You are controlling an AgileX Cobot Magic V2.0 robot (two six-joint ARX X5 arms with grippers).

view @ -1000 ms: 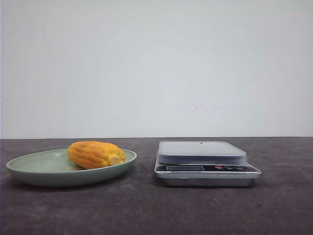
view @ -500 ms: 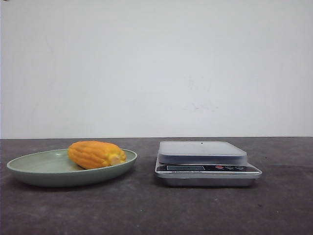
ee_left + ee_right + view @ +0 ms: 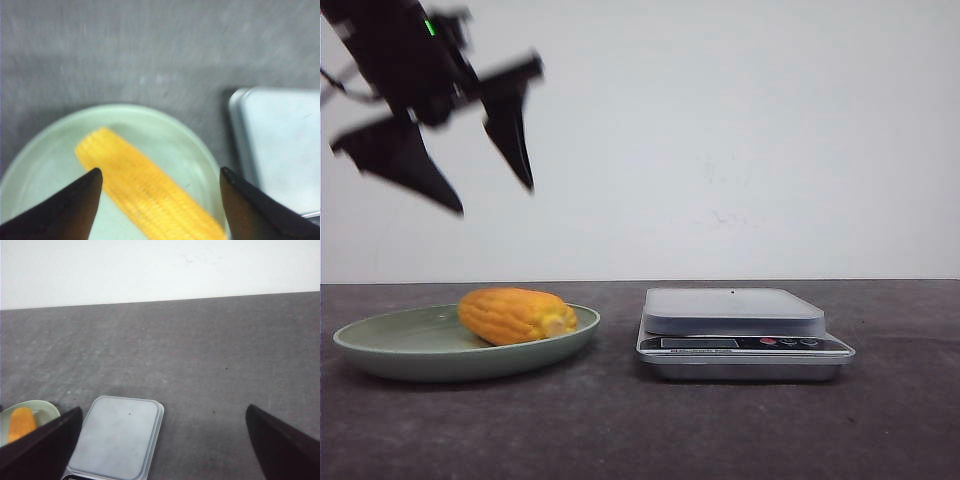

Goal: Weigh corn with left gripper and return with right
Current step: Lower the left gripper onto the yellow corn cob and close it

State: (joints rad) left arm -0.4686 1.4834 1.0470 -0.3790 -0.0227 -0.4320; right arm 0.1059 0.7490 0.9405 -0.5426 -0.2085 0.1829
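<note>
Overhead, the left gripper [image 3: 495, 200] hangs spread wide above the stubby orange-yellow corn cob [image 3: 516, 315] on its pale green plate [image 3: 390, 350]. Reaching is underway. Next it must descend and straddle the cob.

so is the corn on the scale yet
No, the corn lies on the green plate, the scale beside it is bare, and the open left gripper hangs above the plate.

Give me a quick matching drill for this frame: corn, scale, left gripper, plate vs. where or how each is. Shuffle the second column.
1. corn
2. scale
3. left gripper
4. plate

A. open, in the air above the plate
B. on the table, holding the cob
C. lying on its side in the plate
D. to the right of the plate, platform bare

Pairs: 1-C, 2-D, 3-A, 4-B
</note>
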